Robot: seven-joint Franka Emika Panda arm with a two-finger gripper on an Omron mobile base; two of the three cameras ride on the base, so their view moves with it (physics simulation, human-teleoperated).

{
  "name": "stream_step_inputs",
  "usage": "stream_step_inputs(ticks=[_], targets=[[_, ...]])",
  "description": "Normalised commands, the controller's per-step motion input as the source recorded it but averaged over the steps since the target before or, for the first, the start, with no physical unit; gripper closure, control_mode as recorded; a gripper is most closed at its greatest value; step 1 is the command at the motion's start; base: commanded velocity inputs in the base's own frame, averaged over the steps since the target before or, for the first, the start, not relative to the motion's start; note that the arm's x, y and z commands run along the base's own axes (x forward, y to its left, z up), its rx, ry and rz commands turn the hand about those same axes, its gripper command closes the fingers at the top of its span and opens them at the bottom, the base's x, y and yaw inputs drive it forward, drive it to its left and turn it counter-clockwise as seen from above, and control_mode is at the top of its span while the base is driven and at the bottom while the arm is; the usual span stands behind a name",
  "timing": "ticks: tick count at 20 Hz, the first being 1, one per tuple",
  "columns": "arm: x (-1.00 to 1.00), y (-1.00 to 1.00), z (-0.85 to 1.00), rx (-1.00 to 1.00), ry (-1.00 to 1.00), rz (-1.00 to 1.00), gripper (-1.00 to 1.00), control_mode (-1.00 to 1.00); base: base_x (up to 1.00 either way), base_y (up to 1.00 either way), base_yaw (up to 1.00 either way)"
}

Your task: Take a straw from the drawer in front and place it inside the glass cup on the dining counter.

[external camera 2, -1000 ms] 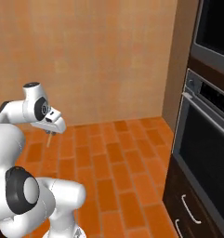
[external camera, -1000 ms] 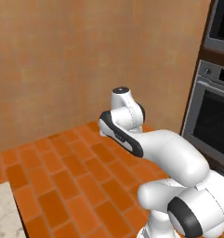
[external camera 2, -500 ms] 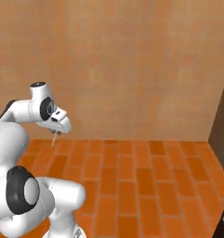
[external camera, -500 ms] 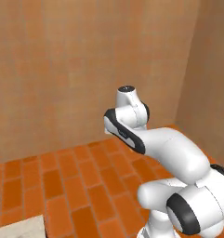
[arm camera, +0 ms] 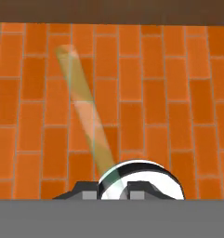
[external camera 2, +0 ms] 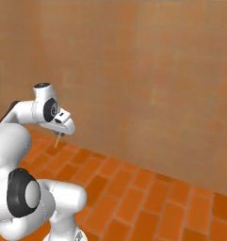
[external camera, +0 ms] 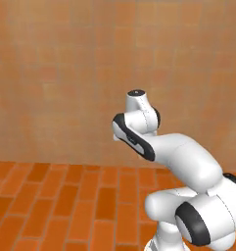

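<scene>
Straw sticks out from the gripper, whose fingers are clamped on it (the pale tip slants away). Below lies an orange brick floor, with a tan wall behind.

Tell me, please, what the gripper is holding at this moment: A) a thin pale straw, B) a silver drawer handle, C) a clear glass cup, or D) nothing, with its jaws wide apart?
A: in the hand view the straw runs out from between the fingertips of the gripper over the brick floor, and the right base view shows it poking down below the gripper.
</scene>
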Motion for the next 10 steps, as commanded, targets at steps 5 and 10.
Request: stream_step_inputs(ticks=[5, 10], targets=[[0.00, 0.00, 0.00, 0.00, 0.00, 0.00, 1.00, 1.00, 0.79, -0.05, 0.77], [0.00, 0.00, 0.00, 0.00, 0.00, 0.00, 1.00, 1.00, 0.66, -0.13, 0.78]])
